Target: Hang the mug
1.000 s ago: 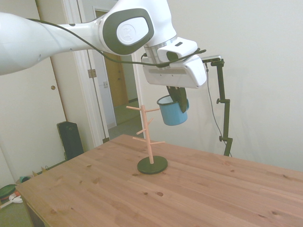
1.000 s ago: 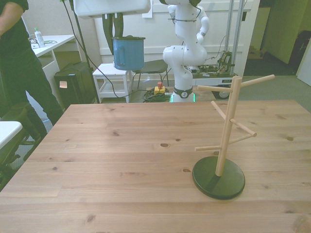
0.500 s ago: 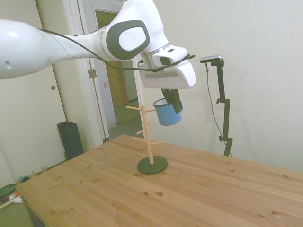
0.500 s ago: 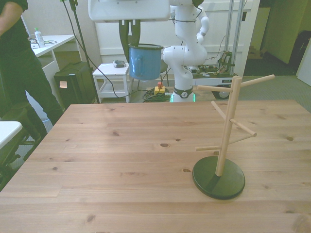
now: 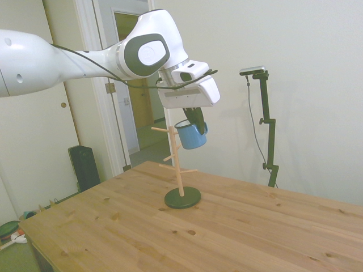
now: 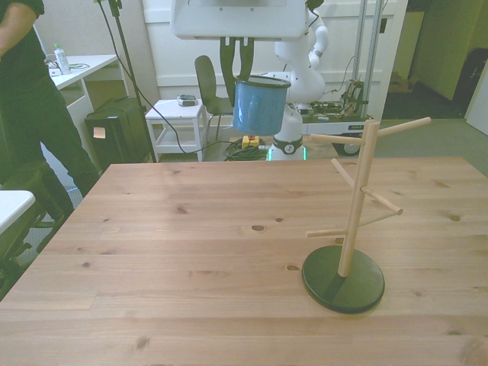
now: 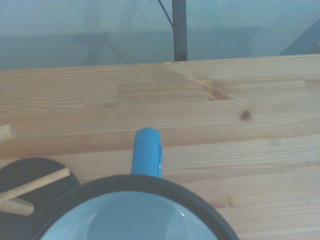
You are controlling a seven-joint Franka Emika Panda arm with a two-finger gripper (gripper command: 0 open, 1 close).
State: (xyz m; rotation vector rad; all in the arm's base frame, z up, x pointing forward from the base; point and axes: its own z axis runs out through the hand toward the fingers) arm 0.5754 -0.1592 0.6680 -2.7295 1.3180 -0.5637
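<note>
gripper point(image 6: 235, 67) clamps the mug point(image 6: 259, 104) aloft beside the rack point(image 6: 352, 221).

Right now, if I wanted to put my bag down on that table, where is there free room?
Most of the wooden table is bare: the whole stretch on the front view's left and middle. The only thing on it is the peg rack, with its dark base, on the front view's right. Keep away from the air beside its top, where the gripper holds the blue mug.

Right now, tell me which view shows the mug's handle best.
The wrist view: the mug's blue handle sticks out from the dark rim, unobstructed. The front view shows only the mug's body, handle hidden. The side view shows the gripper holding the mug, handle unclear.
</note>
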